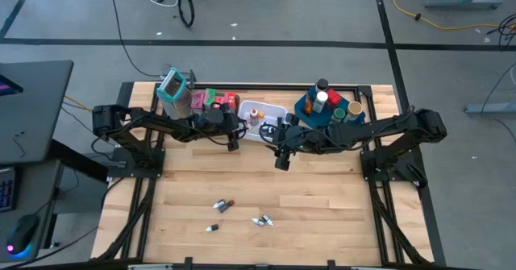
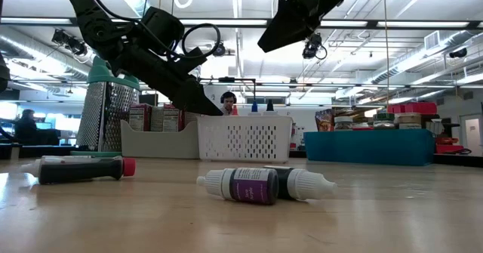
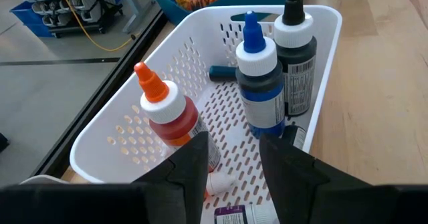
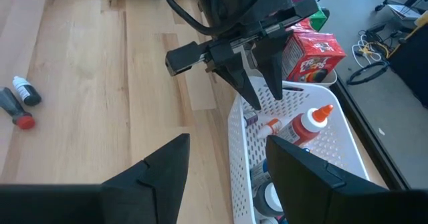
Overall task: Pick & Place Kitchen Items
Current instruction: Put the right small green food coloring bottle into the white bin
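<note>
A white mesh basket [image 1: 262, 117] at the table's far middle holds an orange-capped bottle [image 3: 167, 114], a blue-capped bottle [image 3: 257, 83] and a black-capped bottle [image 3: 297, 57], all standing. A small purple-labelled bottle [image 3: 234, 214] lies on the basket floor. My left gripper [image 3: 234, 140] hangs open over the basket's near end, fingers slanting down, nothing between them. My right gripper [image 4: 227, 144] is raised beside the basket toward the near side [image 1: 282, 161], open and empty. Several tiny bottles and a tube [image 1: 222, 205] lie on the near table.
A blue tray [image 1: 310, 113] with jars stands right of the basket. Cartons [image 1: 216, 101] and a grater [image 1: 173, 93] stand to its left. In the low view a red-capped tube [image 2: 79, 168] and two small bottles [image 2: 241, 185] lie close. A person shows beyond the table.
</note>
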{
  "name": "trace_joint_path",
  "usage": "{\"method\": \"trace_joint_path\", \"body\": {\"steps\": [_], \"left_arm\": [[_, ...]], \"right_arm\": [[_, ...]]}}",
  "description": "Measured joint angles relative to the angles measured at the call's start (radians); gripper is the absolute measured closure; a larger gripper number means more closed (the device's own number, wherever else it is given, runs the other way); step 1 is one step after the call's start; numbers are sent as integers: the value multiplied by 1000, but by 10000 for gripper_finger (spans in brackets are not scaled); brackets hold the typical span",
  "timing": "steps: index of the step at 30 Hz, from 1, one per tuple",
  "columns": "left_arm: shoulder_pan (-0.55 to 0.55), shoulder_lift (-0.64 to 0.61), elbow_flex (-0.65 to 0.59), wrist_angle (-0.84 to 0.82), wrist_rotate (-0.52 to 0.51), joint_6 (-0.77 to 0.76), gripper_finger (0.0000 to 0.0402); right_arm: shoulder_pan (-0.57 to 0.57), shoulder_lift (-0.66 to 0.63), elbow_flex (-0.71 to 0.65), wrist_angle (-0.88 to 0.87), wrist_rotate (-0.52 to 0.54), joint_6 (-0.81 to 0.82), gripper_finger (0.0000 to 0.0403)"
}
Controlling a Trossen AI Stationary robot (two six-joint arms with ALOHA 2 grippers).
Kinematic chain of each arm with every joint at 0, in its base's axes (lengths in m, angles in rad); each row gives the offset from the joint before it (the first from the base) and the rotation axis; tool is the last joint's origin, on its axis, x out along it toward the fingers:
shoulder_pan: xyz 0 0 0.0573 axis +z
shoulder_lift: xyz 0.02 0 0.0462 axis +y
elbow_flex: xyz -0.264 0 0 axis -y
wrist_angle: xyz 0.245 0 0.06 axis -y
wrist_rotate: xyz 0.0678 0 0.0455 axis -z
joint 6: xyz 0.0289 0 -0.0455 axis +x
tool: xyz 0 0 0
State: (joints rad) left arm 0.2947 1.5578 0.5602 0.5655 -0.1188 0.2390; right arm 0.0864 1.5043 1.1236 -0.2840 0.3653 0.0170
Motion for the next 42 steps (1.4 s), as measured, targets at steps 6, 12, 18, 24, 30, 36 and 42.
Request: {"method": "trace_joint_path", "body": {"steps": [6, 12, 18, 24, 30, 36, 42], "left_arm": [[0, 0, 0, 0, 0, 0, 259], [0, 0, 0, 0, 0, -21, 259], [-2, 0, 0, 2, 13, -149, 259], [-38, 0, 0, 14, 82, -138, 264], [-122, 0, 0, 67, 54, 12, 264], [-238, -8, 0, 136, 9, 87, 264], [-389, -8, 2, 108, -113, 6, 264]], "right_arm": [[0, 0, 0, 0, 0, 0, 195], [0, 0, 0, 0, 0, 0, 195], [0, 0, 0, 0, 0, -1, 195], [0, 0, 0, 0, 0, -1, 195], [0, 0, 0, 0, 0, -2, 195], [0, 0, 0, 0, 0, -6, 195], [0, 0, 0, 0, 0, -6, 195]]}}
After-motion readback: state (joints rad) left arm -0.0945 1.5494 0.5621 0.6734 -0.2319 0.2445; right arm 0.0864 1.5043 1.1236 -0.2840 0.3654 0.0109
